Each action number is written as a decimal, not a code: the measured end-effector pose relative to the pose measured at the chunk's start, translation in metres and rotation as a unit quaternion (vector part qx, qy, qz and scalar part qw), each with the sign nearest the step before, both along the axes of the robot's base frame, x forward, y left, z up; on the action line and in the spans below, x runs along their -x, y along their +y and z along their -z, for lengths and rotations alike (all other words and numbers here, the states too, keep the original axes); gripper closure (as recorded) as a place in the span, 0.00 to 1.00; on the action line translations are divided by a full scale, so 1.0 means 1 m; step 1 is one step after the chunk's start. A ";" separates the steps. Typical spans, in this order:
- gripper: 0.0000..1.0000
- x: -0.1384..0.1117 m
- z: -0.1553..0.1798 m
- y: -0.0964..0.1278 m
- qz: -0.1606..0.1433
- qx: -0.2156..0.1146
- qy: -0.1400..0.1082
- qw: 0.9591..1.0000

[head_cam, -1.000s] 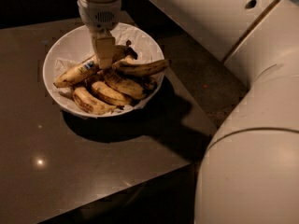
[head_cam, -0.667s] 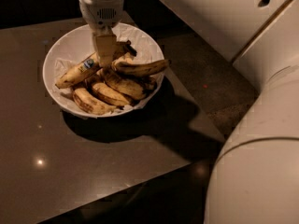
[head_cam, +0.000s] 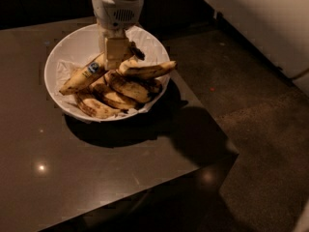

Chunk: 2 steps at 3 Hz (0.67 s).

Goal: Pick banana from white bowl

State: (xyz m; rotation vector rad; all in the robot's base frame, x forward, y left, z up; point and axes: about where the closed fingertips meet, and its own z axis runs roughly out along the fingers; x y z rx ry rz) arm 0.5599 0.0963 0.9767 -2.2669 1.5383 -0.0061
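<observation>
The banana (head_cam: 83, 77), yellow with brown speckles and a small blue sticker, lies tilted across the left of the white bowl (head_cam: 54, 62), with its dark tip near the bowl's back. My gripper (head_cam: 116, 58) comes down at a tilt from above. It sits on the banana's upper half, just right of the sticker, and hides that part of it. White paper lines the bowl.
Shorter, browner bananas fill the bowl's right and front: one on top (head_cam: 147, 70), one below it (head_cam: 128, 86), two at the front (head_cam: 96, 108). The bowl stands on a dark glossy table (head_cam: 96, 173) whose corner is at the right front. A white surface (head_cam: 260, 18) fills the top right.
My gripper stays at the same spot on the banana. The large white arm segment that filled the right side has moved out of view. The banana with the sticker has shifted slightly to the front right.
</observation>
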 end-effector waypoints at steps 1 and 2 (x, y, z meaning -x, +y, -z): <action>1.00 0.012 -0.004 -0.008 0.005 -0.023 -0.008 1.000; 1.00 0.032 -0.014 -0.015 0.007 -0.048 -0.023 0.999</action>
